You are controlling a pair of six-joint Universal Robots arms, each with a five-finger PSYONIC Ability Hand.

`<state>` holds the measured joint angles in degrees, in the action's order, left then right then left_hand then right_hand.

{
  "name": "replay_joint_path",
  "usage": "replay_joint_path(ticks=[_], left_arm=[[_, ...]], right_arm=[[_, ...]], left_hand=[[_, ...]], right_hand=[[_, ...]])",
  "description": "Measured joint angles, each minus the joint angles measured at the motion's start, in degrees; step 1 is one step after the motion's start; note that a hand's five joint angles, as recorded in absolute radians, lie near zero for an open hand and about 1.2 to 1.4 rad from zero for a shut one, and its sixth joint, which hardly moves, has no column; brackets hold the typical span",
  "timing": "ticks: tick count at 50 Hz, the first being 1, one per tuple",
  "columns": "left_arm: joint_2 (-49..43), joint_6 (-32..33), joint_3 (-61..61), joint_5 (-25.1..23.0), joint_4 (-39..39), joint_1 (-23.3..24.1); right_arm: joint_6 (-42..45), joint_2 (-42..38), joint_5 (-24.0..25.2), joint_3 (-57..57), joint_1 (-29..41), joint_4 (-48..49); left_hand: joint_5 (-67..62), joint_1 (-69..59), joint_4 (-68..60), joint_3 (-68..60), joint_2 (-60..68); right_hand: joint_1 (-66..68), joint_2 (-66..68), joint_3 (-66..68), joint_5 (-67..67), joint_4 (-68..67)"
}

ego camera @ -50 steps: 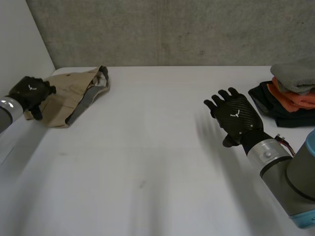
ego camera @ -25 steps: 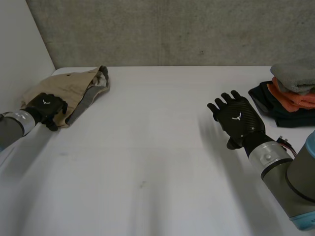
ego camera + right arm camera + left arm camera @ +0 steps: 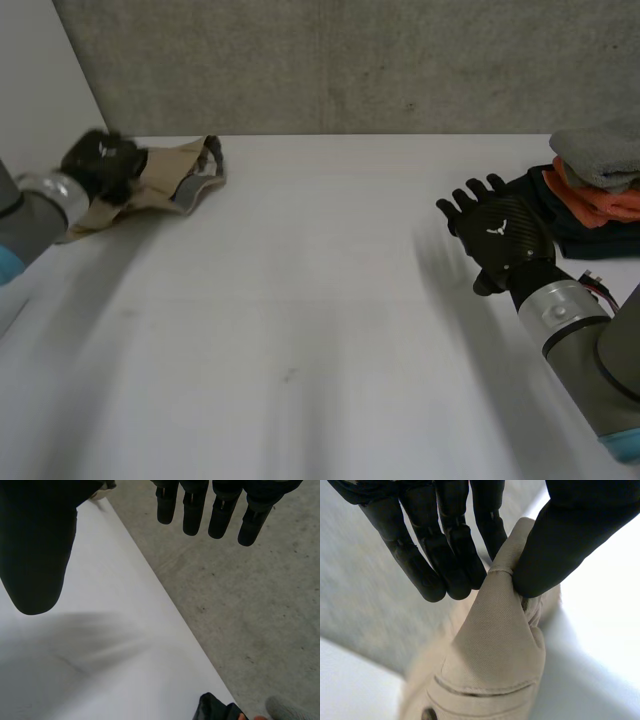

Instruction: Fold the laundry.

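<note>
**Left robot hand (image 3: 100,160) pinches beige garment (image 3: 170,175) at the far left corner of the table (image 3: 300,320)**

In the left wrist view, the left robot hand has a fold of the beige garment clamped between its thumb (image 3: 555,545) and its fingertips (image 3: 470,575). Below the pinch the cloth widens, and a pocket slit and a button show there. In the head view the rest of the garment lies on the table just beside this hand, with a grey inner layer along its near edge.

The right robot hand (image 3: 500,235) is above the table's right side, well apart from the garment. Its fingers are straight and spread, its thumb stands off to one side, and it holds nothing. Just beyond it a pile of clothes (image 3: 590,200) sits at the table's right edge, with a grey piece on top, an orange one under it and black cloth at the bottom. A concrete wall (image 3: 350,60) stands behind the table.
</note>
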<state>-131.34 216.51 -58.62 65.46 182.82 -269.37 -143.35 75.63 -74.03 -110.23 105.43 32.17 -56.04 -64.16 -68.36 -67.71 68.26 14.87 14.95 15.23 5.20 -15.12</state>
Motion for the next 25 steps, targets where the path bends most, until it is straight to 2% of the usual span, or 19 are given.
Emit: replay_joint_path(ticks=[5, 10, 12, 14, 17, 18, 19, 20, 22, 23, 24, 25], left_arm=[[9.6, -10.6, -4.0, 2.0, 4.1, 7.3], [16.0, -19.0, -8.8, 4.8, 8.7, 19.5], [16.6, -20.0, -9.9, 5.4, 9.6, 22.9], [16.6, -20.7, -11.9, 6.6, 11.0, 29.8], [14.8, -20.3, -13.5, 7.9, 12.1, 36.9], [13.4, -19.8, -14.0, 8.5, 12.5, 40.1], [12.7, -19.5, -14.1, 8.8, 12.6, 41.3], [10.2, -18.5, -14.2, 9.9, 13.0, 44.9], [7.3, -17.1, -13.9, 11.2, 13.1, 48.2], [5.9, -16.3, -13.8, 12.0, 12.9, 49.6], [4.2, -15.2, -13.4, 13.2, 12.6, 51.3], [3.1, -14.4, -13.2, 14.3, 12.2, 52.4]], right_arm=[[-1.8, 0.5, -0.5, 0.8, -1.7, -0.1], [-5.5, 0.9, -2.2, 2.8, -5.7, -0.7], [-6.4, 0.9, -2.7, 3.3, -6.8, -1.0], [-8.5, 0.8, -3.6, 4.6, -9.4, -1.8], [-10.2, 0.6, -4.3, 5.9, -11.6, -2.7], [-10.9, 0.3, -4.6, 6.6, -12.8, -3.3], [-11.1, 0.2, -4.6, 6.8, -13.1, -3.4], [-11.7, -0.4, -4.8, 7.7, -14.3, -4.2], [-12.0, -1.1, -4.9, 8.6, -15.2, -5.1], [-12.1, -1.5, -5.0, 9.0, -15.5, -5.6], [-12.2, -2.0, -5.0, 9.5, -15.9, -6.3], [-12.2, -2.5, -5.0, 9.9, -16.0, -6.9]], left_hand=[[0.0, 0.0, 0.0, 0.0, 0.1], [-0.6, 0.0, 0.0, -0.2, 0.2], [-0.8, 0.0, 0.0, -0.2, 0.2], [-0.8, 0.0, 0.0, -0.2, 0.2], [-0.8, 0.0, -0.1, -0.2, 0.2], [-0.8, 0.0, -0.1, -0.2, 0.2], [-0.8, 0.0, -0.1, -0.2, 0.2], [-0.7, 0.0, 0.1, -0.1, 0.0], [-0.5, 0.1, 0.3, 0.2, -0.4], [10.6, 11.3, 13.0, 12.3, -12.9], [17.1, 18.3, 19.5, 18.7, -20.4], [17.1, 18.3, 19.5, 18.7, -20.4]], right_hand=[[0.0, 0.0, 0.0, 0.0, 0.0], [0.0, 0.0, 0.0, 0.0, 0.0], [0.0, 0.0, 0.0, 0.0, 0.0], [0.0, 0.0, 0.0, 0.0, 0.0], [0.0, 0.0, 0.0, 0.0, 0.0], [0.0, 0.0, 0.0, 0.0, 0.0], [0.0, 0.0, 0.0, 0.0, 0.0], [0.0, 0.0, 0.0, 0.0, 0.0], [0.0, 0.0, 0.0, 0.0, 0.0], [0.0, 0.0, 0.0, 0.0, 0.0], [0.0, 0.0, 0.0, 0.0, 0.0], [0.0, 0.0, 0.0, 0.0, 0.0]])
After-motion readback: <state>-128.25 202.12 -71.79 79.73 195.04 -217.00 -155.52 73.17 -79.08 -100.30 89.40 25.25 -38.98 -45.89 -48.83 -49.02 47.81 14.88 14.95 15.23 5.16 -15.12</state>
